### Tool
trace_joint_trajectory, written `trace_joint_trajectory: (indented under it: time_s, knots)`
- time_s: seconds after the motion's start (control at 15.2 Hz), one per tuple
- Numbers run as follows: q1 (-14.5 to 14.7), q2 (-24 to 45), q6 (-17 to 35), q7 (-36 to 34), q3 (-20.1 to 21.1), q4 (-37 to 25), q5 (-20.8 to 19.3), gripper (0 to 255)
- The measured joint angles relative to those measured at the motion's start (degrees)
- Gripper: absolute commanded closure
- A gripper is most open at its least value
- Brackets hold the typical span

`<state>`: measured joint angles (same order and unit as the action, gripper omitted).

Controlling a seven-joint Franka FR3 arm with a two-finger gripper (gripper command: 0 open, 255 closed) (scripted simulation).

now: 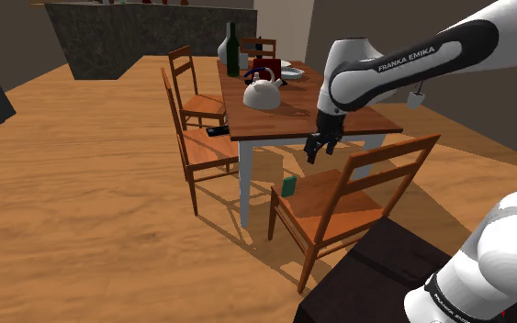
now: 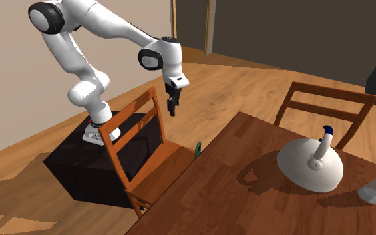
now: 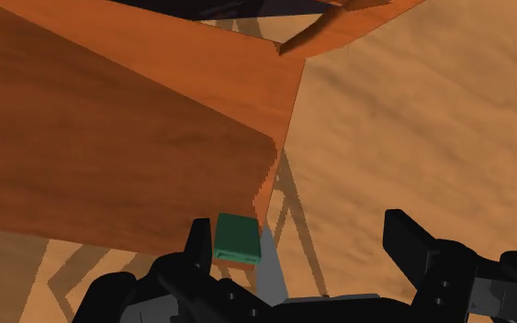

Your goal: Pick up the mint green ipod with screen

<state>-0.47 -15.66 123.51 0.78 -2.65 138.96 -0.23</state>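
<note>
In the shoulder view, 2 chairs (image 1: 201,156) stand along the left side of the counter (image 1: 284,124), which carries a dark bottle (image 1: 232,50) and a white kettle (image 1: 264,94). Right of them, the green ipod (image 1: 289,186) stands upright on the leftmost corner of a 3rd chair's seat (image 1: 339,193), near the counter's white leg (image 1: 244,183). The end effector (image 1: 319,147) hangs over that seat, higher than the ipod, a little to its right and apart from it.

In the second exterior view, the stand (image 2: 79,167) is at left. The end effector (image 2: 173,107) points down beside the chair back (image 2: 136,127), and the ipod (image 2: 197,148) peeks out to its lower right at the counter's edge.

In the wrist view, the end effector (image 3: 299,229) is spread wide. The ipod (image 3: 237,239) sits beyond it on the seat's corner, just inside 1 finger (image 3: 198,240), untouched.
</note>
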Motion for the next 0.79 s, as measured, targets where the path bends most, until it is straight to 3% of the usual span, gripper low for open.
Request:
trace_joint_trajectory:
  time_s: [0.79]
  knots:
    - [-1.08,26.65,15.40,4.85,-1.45,-11.09,2.41,0]
